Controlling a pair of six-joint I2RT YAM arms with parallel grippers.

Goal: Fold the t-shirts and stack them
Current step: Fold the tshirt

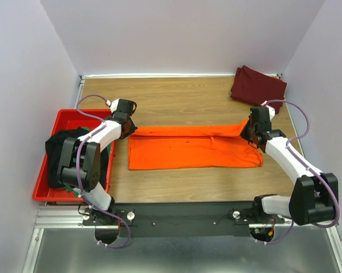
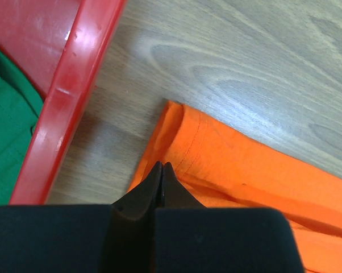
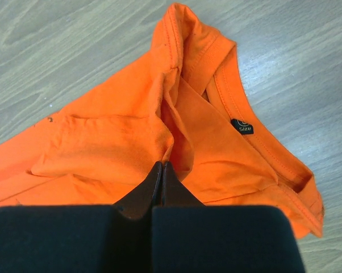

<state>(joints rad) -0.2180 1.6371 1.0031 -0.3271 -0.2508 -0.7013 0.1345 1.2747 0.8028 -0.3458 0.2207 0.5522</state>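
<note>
Orange t-shirt (image 1: 194, 149) lies flat mid-worktop (image 1: 182, 102), a long strip running left-right between the two arms. Its neck end is to the right. Collar and black size label (image 3: 242, 126) face up in the right wrist view.

Left end effector (image 2: 161, 166): fingers pressed together, tips on the shirt's left edge near the far corner. Can't tell if any cloth is caught between them. The hem there is doubled over and looks flat on the wood.

Right end effector (image 3: 162, 164): fingers pressed together, pinching a ridge of orange cloth that tents up to the tips, just beside the collar. In the top view that corner of the shirt pulls up toward the fingers.

Maroon t-shirt (image 1: 257, 85) sits folded at the far right corner of the worktop, well apart from the orange one.

Red bin (image 1: 43, 182) sits at the left edge, beside the left arm. Black t-shirt (image 1: 63, 145) is bunched inside it, and green t-shirt (image 2: 9, 114) shows in it past the rim.
</note>
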